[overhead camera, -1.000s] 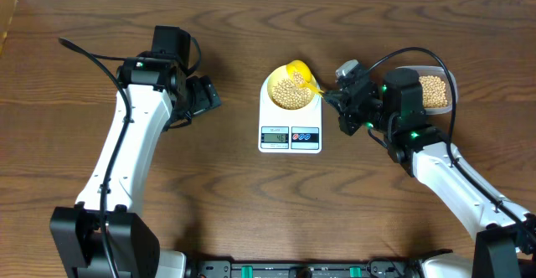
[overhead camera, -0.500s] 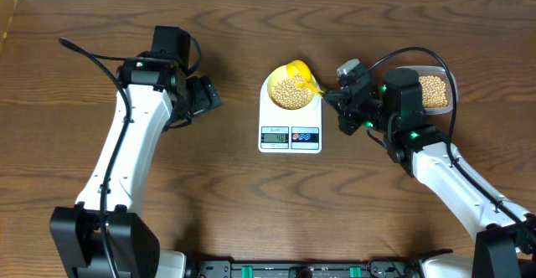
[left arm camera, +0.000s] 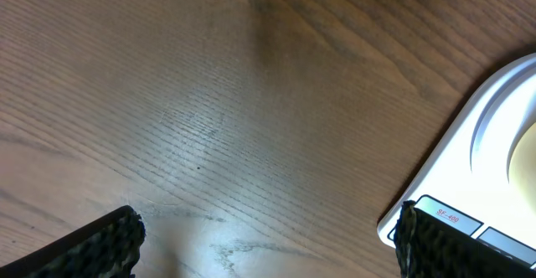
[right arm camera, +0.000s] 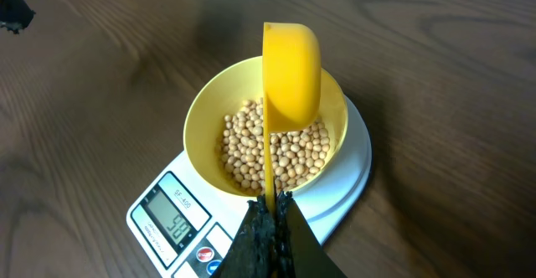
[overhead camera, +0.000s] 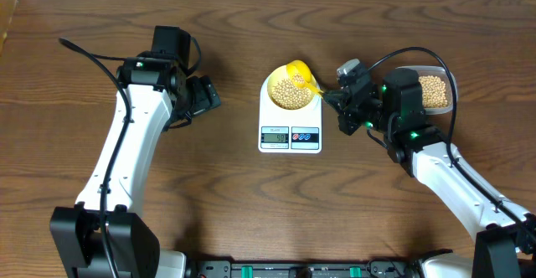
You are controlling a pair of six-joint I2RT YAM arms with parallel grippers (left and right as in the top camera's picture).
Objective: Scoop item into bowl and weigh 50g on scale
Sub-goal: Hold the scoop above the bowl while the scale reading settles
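Note:
The pale-yellow bowl (overhead camera: pixel 291 90) sits on the white scale (overhead camera: pixel 290 136) and holds tan beans (right arm camera: pixel 276 148). My right gripper (right arm camera: pixel 270 219) is shut on the handle of the bright yellow scoop (right arm camera: pixel 291 73), which is tipped on its side over the bowl (right arm camera: pixel 209 110). The scale's screen (right arm camera: pixel 174 219) shows digits. In the overhead view the right gripper (overhead camera: pixel 337 100) is just right of the scale. My left gripper (overhead camera: pixel 209 99) is open and empty, left of the scale; its fingertips (left arm camera: pixel 92 246) hover over bare wood, with the scale's corner (left arm camera: pixel 469 177) at the right.
A clear plastic tub (overhead camera: pixel 434 92) with more beans stands behind my right arm at the far right. Black cables run from both arms. The table's back edge is near the top of the overhead view.

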